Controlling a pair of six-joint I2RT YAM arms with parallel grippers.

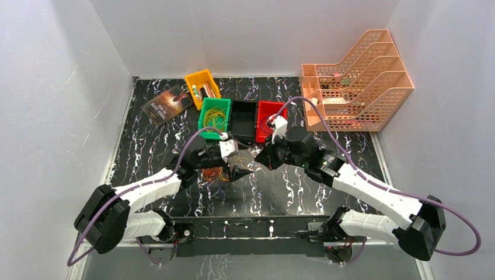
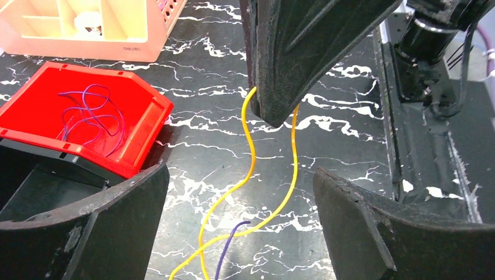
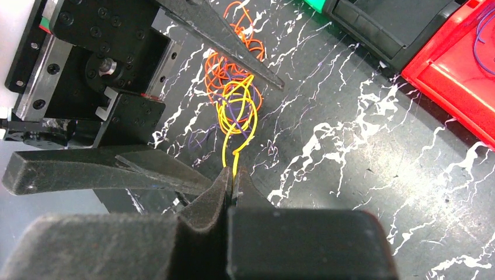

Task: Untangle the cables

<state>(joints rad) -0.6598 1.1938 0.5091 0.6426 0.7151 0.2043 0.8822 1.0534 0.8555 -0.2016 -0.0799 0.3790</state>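
The cables (image 3: 233,99) lie as a small tangle of orange, yellow and purple strands on the black marbled table (image 3: 362,175); in the top view the tangle (image 1: 213,174) sits partly under my left wrist. My right gripper (image 3: 232,175) is shut on a yellow cable (image 3: 225,149) that hangs slack back to the tangle. In the left wrist view its closed tips (image 2: 277,119) hang from above with two yellow strands (image 2: 293,163) trailing down. My left gripper (image 2: 240,172) stands wide open around those strands, touching none. A purple end (image 2: 227,245) lies between its fingers (image 2: 87,233).
Three bins stand in a row behind: green (image 1: 204,119) with yellow wires, black (image 1: 243,119), red (image 1: 269,111) with purple wires (image 2: 93,116). A yellow bin (image 1: 202,87) and a book (image 1: 168,104) lie at the back left. A peach file rack (image 1: 356,81) stands back right.
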